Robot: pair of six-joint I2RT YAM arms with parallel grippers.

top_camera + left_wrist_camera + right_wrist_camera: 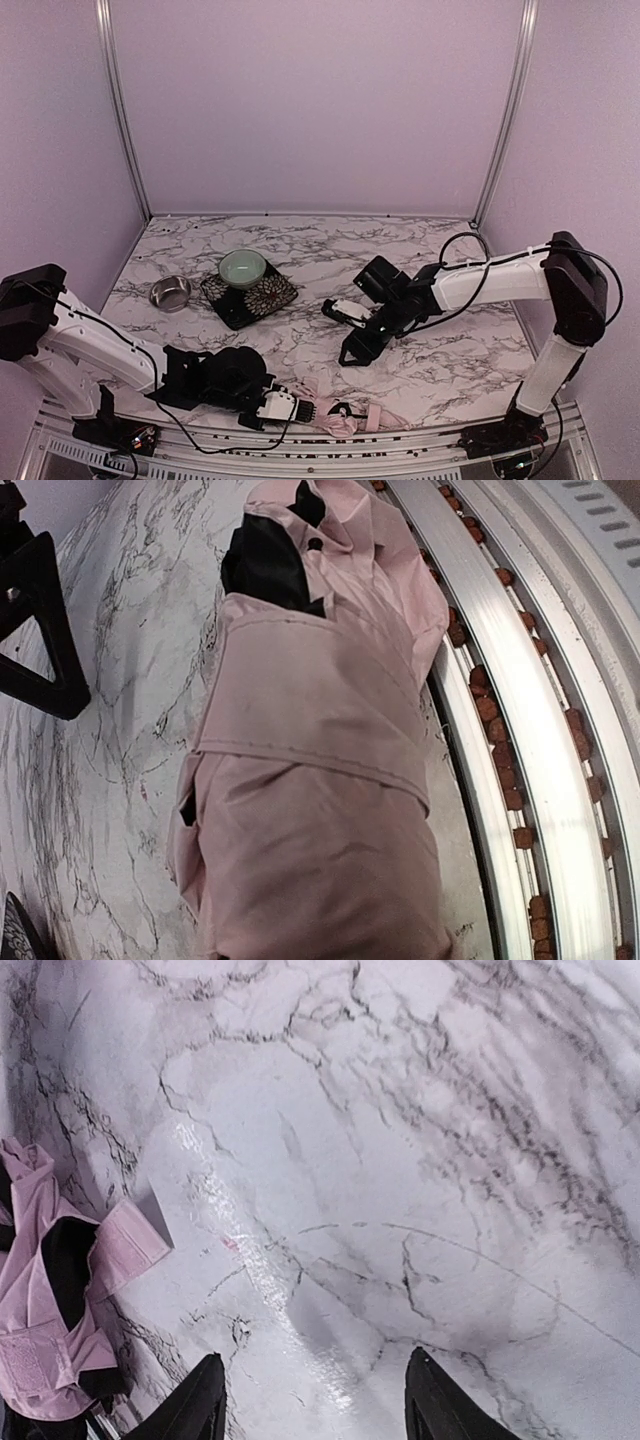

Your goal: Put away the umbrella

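Right hand (pixel 315 1360) spread apart, empty; left hand (pixel 285 408) at umbrella (pixel 320 780), grip impossible to tell. Might push loose fabric off near edge of desk (pixel 450 370).

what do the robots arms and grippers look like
The left arm and right arm are built alike: white tubular links joined by bulky black joint housings. Thin black cables loop loosely along them. The left gripper has a white section on its body. The right gripper has black, tapered fingers. No markings are readable.
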